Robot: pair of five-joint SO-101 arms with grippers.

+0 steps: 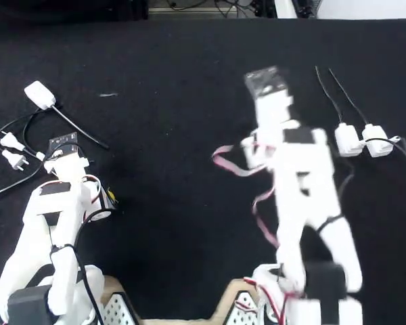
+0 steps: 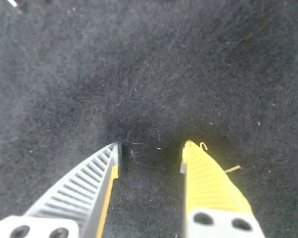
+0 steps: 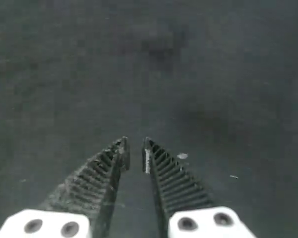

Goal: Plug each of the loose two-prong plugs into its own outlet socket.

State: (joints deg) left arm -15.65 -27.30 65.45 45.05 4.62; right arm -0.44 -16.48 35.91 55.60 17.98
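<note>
- The left hand (image 1: 63,143) is hanging low over the black counter (image 1: 169,135) at the near left. In its own wrist view, the left hand (image 2: 151,148) is showing its two fingers clearly apart, with nothing between them but dark cloth.
- The right hand (image 1: 266,80) is reaching out toward the far middle of the counter. In its wrist view, the right hand (image 3: 135,145) is holding its fingers only slightly apart – a thin slit at the tips – and gripping nothing.
- Two loose two-prong plugs (image 1: 12,142) (image 1: 15,160) are lying at the left edge, just beside the left hand, their black cords trailing off the side.
- A white block (image 1: 39,95) on a black cord is sitting a little farther back on the same side.
- Two white outlet sockets (image 1: 348,139) (image 1: 377,141) are resting side by side at the right – well apart from the plugs – each with a thin black cable (image 1: 328,95) running toward the far edge.
</note>
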